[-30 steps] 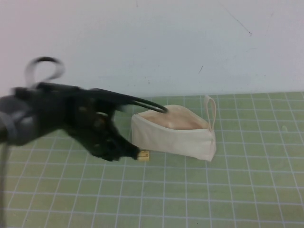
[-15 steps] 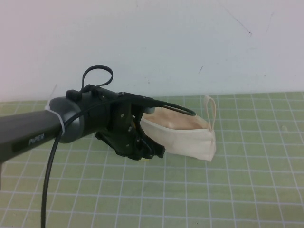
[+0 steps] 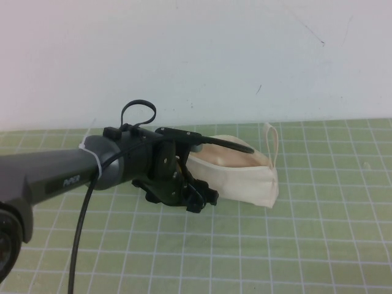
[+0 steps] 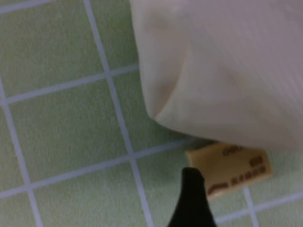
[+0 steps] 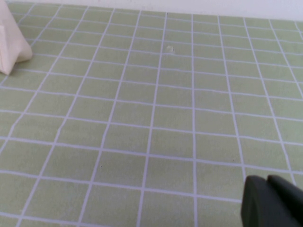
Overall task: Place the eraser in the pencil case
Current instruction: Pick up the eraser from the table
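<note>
— Where is your eraser (image 4: pixel 230 169)?

— Lying on the green gridded tabletop (image 3: pixel 306 233), tucked against the lower edge of the cream pencil case (image 3: pixel 245 177). Your left gripper (image 3: pixel 205 199) sits low at the case's left end.

— Are its fingers holding it?

— No; only one dark fingertip (image 4: pixel 191 198) shows, just beside the eraser.

— And your right gripper (image 5: pixel 272 203)?

— Well away over bare grid, closed.
</note>
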You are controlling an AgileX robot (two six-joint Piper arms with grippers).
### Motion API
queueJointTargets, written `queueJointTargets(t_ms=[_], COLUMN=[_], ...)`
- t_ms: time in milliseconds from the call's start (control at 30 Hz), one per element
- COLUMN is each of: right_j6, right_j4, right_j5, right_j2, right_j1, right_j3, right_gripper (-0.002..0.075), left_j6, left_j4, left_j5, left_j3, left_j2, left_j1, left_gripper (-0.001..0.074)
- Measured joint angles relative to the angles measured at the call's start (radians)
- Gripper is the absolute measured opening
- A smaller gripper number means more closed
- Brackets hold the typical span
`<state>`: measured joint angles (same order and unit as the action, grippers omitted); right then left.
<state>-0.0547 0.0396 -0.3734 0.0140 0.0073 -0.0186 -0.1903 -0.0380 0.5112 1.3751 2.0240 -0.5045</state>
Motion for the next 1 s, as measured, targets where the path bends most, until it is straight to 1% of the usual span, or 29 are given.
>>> queueJointTargets(t_ms=[67,167,600,700,800,900,1000], right_j6=[0.0,0.0,0.0,0.0,0.0,0.0,0.0], right_j4=[0.0,0.0,0.0,0.0,0.0,0.0,0.0], right_j5=[0.0,0.0,0.0,0.0,0.0,0.0,0.0], right_j2=[0.0,0.0,0.0,0.0,0.0,0.0,0.0], right_j1=[0.0,0.0,0.0,0.0,0.0,0.0,0.0], right_j3=[0.0,0.0,0.0,0.0,0.0,0.0,0.0], right_gripper=[-0.0001,-0.0001,-0.0001,-0.0001,-0.0001,-0.0001,-0.0001], left_j6=[-0.023,-0.033,-0.063,-0.067,-0.069,-0.069,-0.07], left_j4=[0.009,0.013,0.023,0.028,0.044,0.056,0.06], left_j5=[-0.015,-0.041,-0.05,-0.05,-0.048,-0.042,0.009], left_j3=[0.0,0.003,0.009,0.009,0.011,0.015,0.031], left_j2=[0.002,0.002,0.041,0.041,0.042,0.042,0.042], left_j1=[0.002,0.002,0.004,0.004,0.004,0.004,0.004], left_gripper=[0.0443,0.0426,0.0417,0.0382,0.0298,0.0288,0.0288])
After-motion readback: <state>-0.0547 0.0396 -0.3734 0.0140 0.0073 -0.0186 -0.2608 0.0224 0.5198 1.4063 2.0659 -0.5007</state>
